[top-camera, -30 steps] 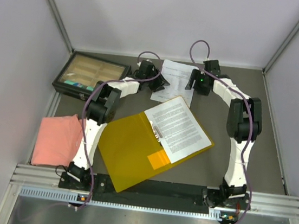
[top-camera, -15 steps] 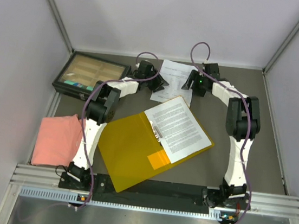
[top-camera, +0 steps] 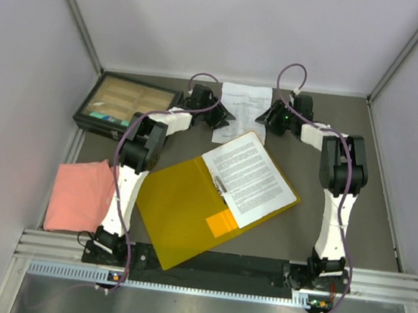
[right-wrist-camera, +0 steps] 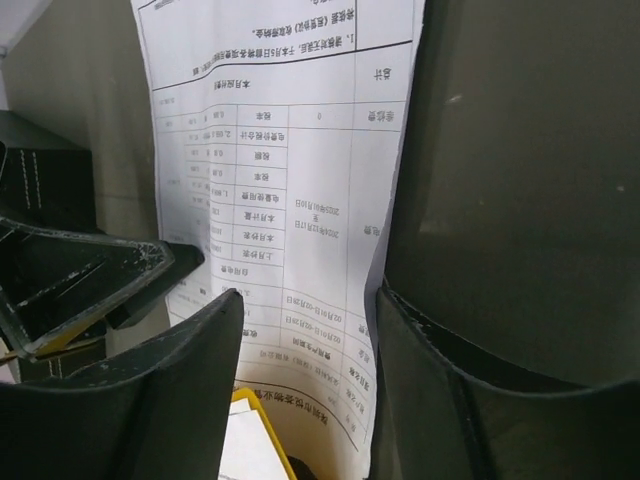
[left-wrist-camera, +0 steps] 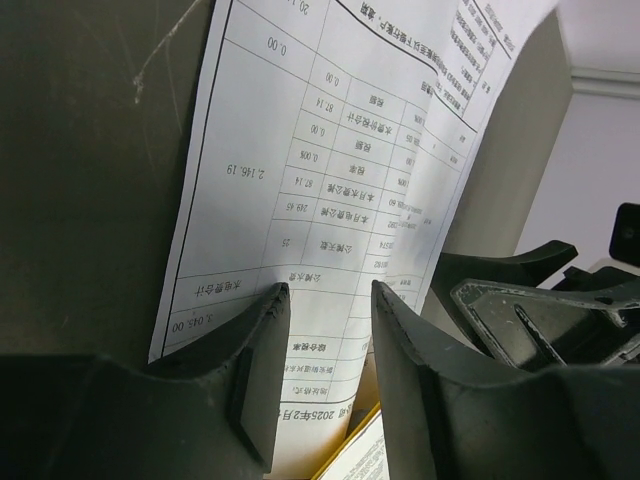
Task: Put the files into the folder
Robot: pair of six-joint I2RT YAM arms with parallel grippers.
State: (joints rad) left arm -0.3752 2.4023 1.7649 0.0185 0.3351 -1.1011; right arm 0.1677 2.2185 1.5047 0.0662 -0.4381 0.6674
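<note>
While lying open and flat on the dark grey tabletop, showing as a yellow-orange translucent plastic folder, with a metal clip along the spine and a small orange pocket on the inner face. Closing in behind and at both sides of the folder: pale lilac walls. Running along its near side: a ribbed aluminium rail. Leaving bare tabletop to the folder's right and a narrower strip beyond it. Crowding the folder's left: a folded pink cloth near the left corner, and a black compartment box farther beyond, well apart.

Already resting on the folder's right leaf: one white printed paper sheet, squared to that leaf. Lying just beyond the folder's far corner: another loose white sheet carrying tables of black text, slightly buckled.

Sitting low at the left edge of that sheet, the left gripper, keeping its fingers apart with paper showing between them, clamping nothing. Facing it from the sheet's right edge, the right gripper, likewise standing apart and gripping nothing.
</note>
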